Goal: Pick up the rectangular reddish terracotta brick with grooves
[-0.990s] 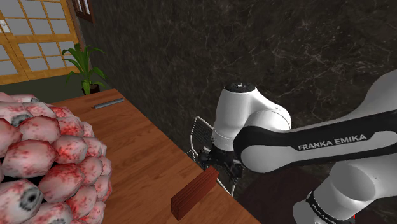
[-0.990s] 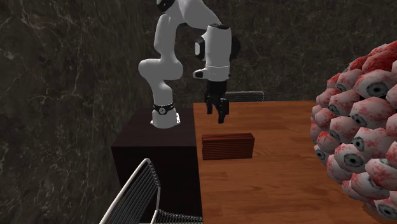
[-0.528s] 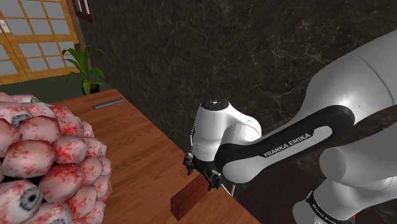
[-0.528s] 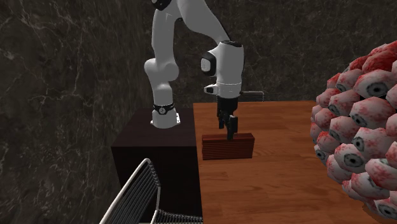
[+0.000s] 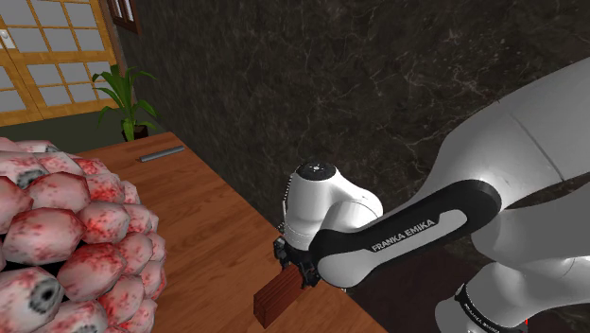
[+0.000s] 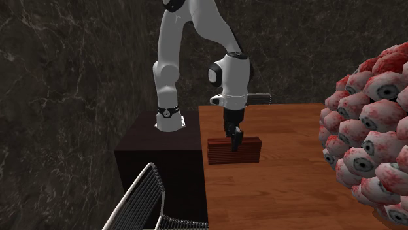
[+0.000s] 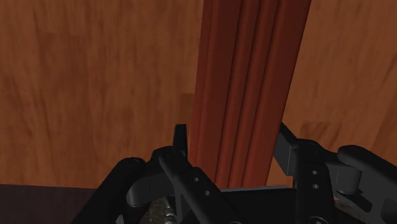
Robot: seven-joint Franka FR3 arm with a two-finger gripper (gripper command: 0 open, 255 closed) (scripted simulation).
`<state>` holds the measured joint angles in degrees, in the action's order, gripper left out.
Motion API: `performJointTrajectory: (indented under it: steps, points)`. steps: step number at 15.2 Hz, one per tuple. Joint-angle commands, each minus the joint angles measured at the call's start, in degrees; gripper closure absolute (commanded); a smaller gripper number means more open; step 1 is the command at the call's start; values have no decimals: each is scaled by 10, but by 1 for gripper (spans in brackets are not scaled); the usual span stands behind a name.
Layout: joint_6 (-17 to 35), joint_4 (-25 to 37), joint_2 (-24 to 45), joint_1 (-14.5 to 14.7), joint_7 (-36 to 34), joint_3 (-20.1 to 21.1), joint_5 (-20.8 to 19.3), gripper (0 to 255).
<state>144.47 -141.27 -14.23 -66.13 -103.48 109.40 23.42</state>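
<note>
A reddish-brown grooved brick (image 5: 274,301) stands on its long edge near the wooden table's (image 5: 208,218) edge by the stand. In the second exterior view the brick (image 6: 250,149) sits below the arm's hand. My gripper (image 6: 234,140) has come straight down over its middle, one black finger on each long face. In the wrist view the brick (image 7: 248,83) runs between the fingers, and both pads press its sides, so my gripper (image 7: 233,137) is shut on it. The brick still rests on the tabletop. In the shoulder view the gripper (image 5: 301,276) is mostly hidden behind the white wrist.
A large cluster of red-veined eyeball shapes (image 5: 66,246) takes up the table's far side (image 6: 373,131). A grey bar (image 5: 161,152) lies at the table's far end. A wire chair (image 6: 140,202) stands off the table edge beside the dark stand (image 6: 160,147). A potted plant (image 5: 128,99) stands behind.
The hand swung over the brick and came down onto it. The fingers, wide apart before, have closed against its two long faces. The brick has not moved.
</note>
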Motion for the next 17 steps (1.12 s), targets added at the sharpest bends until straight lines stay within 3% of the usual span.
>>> performJointTrajectory:
  steps: [1, 9, 14, 17]
  points:
    - [1, 0, -1, -2, 2, 3, 2, 255]
    - [1, 1, -4, -7, 4, 8, 6, 255]
    - [-24, 2, 47, 104, -57, -114, -80, 255]
    - [-44, 5, 62, 229, -78, -243, -110, 255]
